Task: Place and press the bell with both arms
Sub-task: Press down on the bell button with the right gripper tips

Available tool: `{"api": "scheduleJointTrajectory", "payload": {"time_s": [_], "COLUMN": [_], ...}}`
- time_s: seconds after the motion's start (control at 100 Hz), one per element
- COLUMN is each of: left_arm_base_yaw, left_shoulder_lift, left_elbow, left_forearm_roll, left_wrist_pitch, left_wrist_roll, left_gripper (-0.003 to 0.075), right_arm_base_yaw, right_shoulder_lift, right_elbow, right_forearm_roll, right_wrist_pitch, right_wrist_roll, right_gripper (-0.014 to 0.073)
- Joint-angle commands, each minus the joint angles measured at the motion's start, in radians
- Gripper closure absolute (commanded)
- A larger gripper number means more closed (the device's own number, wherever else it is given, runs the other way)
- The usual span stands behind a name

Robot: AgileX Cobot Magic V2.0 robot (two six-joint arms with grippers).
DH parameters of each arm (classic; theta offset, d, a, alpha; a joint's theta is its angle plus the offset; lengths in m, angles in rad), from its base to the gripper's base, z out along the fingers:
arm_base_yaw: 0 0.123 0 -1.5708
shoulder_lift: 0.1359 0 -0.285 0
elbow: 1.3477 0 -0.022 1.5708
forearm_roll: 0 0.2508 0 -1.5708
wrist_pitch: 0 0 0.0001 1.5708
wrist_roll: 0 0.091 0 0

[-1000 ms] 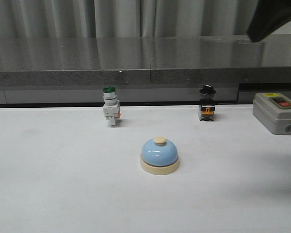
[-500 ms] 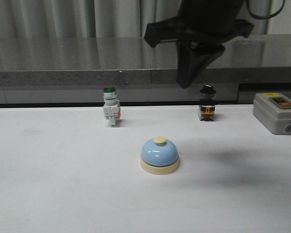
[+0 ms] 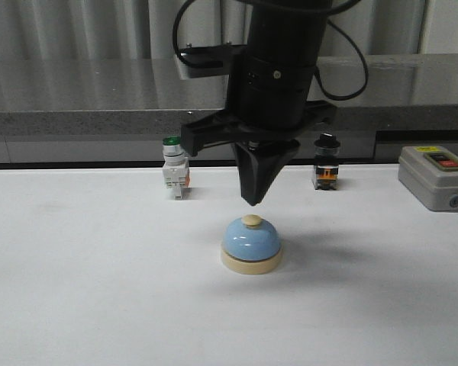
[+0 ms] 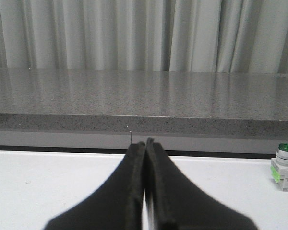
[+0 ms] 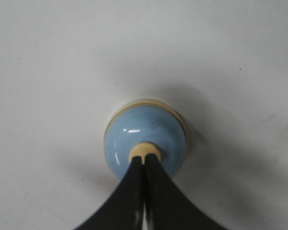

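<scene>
While right pincer (image 3: 250, 200) hangs pressed together — bell (image 3: 250, 242) directly beneath, apart.

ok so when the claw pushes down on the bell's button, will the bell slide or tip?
Probably neither. The bell sits flat on a wide cream base ring, so a push from above should seat it rather than tip it. The shut right claw hangs almost directly over the button, so little sideways force is likely. The glossy dome looks slippery; an off-centre tip could skid off.
</scene>
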Motion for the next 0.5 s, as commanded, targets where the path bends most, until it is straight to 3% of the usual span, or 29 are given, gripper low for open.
{"api": "scheduleJointTrajectory", "payload": {"time_s": [0.0, 0.49], "left_arm_base_yaw": [0.001, 0.001], "left_shoulder_lift": [-0.03, -0.03], "left_elbow": [0.043, 0.043], "left_forearm_roll": [-0.001, -0.001], "left_wrist_pitch": [-0.072, -0.072], "left_wrist_roll": [-0.009, -0.009], "left_gripper": [0.0741, 0.0741], "right_arm_base_yaw": [0.002, -0.02], "right_shoulder_lift": [-0.029, -0.08], "right_elbow": [-0.032, -0.03], "right_forearm_roll": [-0.007, -0.007], "right_wrist_pitch": [-0.013, 0.017], "right_wrist_roll": [-0.012, -0.006], "right_gripper": [0.0654, 0.0654]}}
